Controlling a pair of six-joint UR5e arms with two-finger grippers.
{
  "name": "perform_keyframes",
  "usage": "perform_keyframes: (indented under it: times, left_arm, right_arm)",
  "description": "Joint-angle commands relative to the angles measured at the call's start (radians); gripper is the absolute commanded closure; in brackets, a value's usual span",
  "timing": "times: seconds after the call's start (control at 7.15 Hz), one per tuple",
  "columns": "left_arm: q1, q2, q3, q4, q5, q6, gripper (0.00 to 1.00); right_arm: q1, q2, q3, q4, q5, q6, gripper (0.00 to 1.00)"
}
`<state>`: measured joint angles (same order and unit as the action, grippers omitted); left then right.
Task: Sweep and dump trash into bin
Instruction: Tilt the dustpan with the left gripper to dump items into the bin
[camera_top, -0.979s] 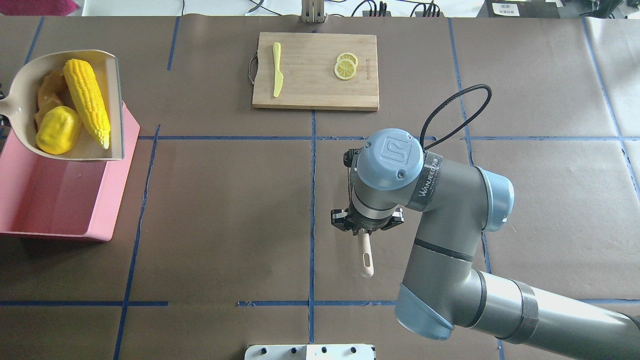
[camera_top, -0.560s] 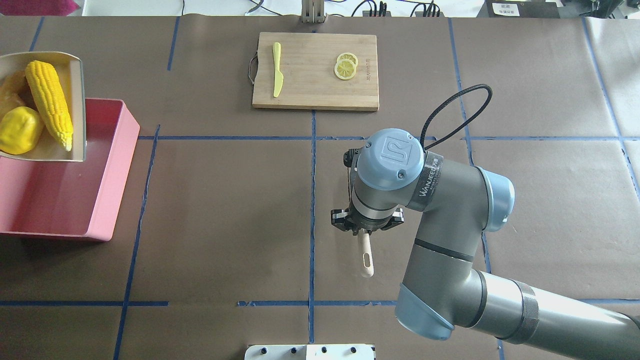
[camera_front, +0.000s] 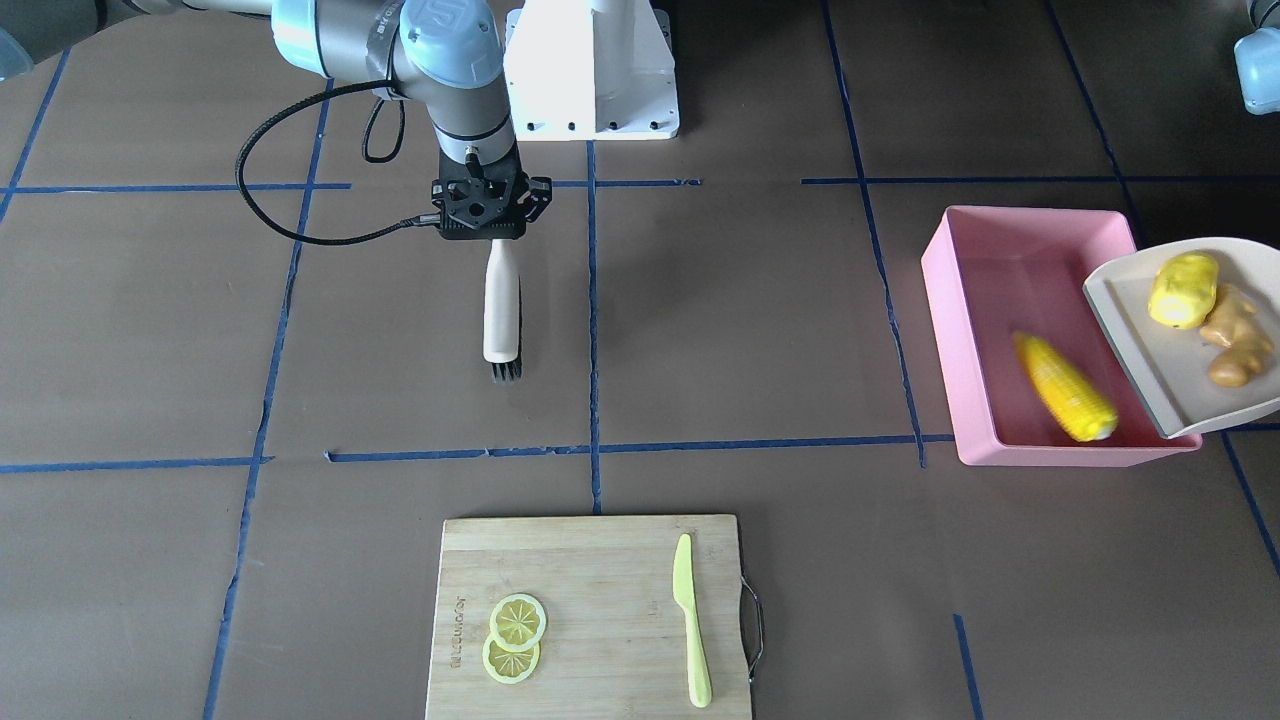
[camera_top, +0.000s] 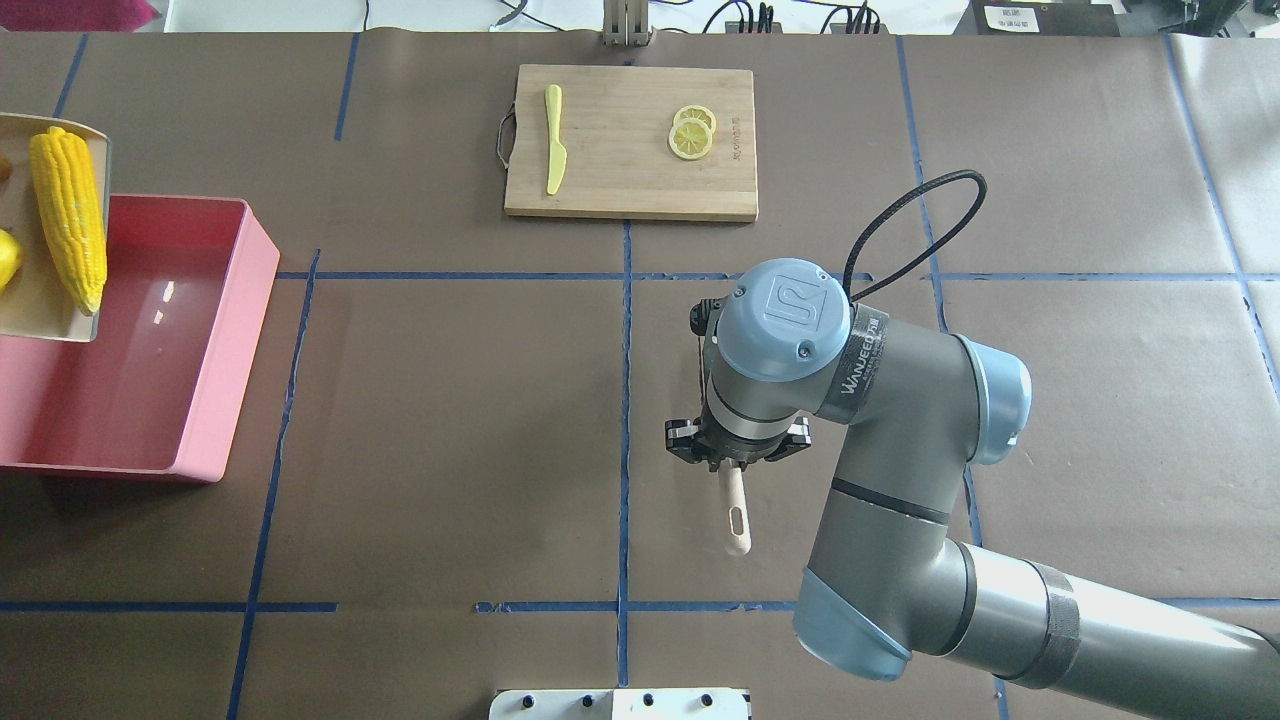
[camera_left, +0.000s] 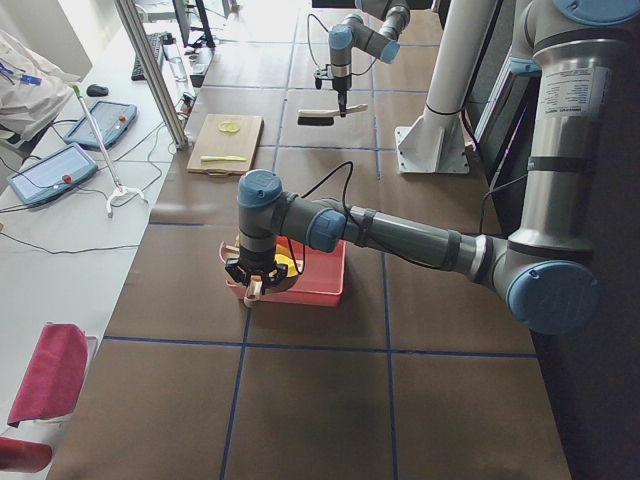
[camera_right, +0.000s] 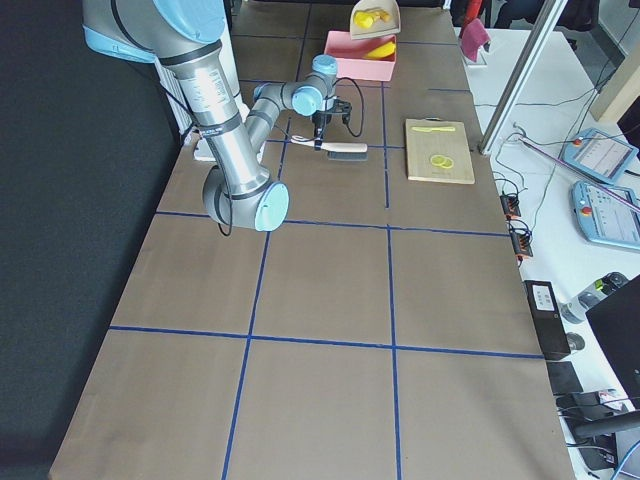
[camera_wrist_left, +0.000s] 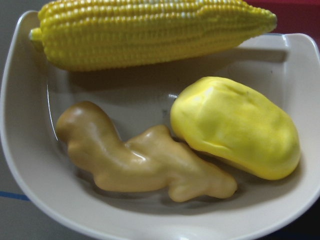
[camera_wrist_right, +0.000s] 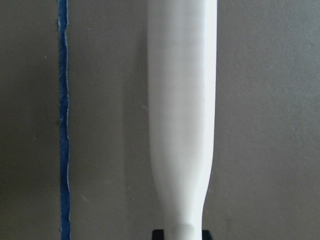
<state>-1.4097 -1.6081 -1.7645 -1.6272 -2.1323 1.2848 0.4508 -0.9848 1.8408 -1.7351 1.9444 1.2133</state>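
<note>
Ginger root (camera_wrist_left: 145, 165), knobbly, touches smooth yellow lump (camera_wrist_left: 235, 125) in dustpan (camera_wrist_left: 22, 165)

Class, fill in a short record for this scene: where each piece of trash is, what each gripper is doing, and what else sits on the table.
Bin: large pink rectangular plastic tub
Dustpan: beige plastic dustpan, held above the tub's edge
Corn: yellow corn cob, blurred inside the tub's outline in the front view, at the dustpan's lip in the overhead view
In dustpan: rounded yellow lump; knobbly tan-orange ginger root
Right gripper: shut on white-handled brush
Left gripper: shut on the dustpan's handle
Elsewhere: wooden cutting board with two flat lemon slices and light-green plastic knife
</note>
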Motion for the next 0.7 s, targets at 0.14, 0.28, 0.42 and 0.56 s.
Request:
perform_keyframes:
  times: [0.14,0.28,0.42,0.56]
  left_arm:
    - [0.003,-0.021,-0.05,0.102,0.13,0.12,1.0]
    - [0.003,-0.033,-0.05,0.11,0.161,0.152,1.0]
    - [0.003,-0.05,-0.05,0.136,0.163,0.156,1.0]
    - [0.0,-0.064,-0.049,0.145,0.158,0.168,1.0]
  right_arm:
    - [-0.003,-0.003,0.0,0.003,-0.004,0.0,1.0]
    - [-0.004,-0.002,0.0,0.003,-0.004,0.0,1.0]
    - [-0.004,0.0,0.0,0.003,-0.004,0.0,1.0]
    - [-0.004,0.0,0.002,0.003,-0.004,0.0,1.0]
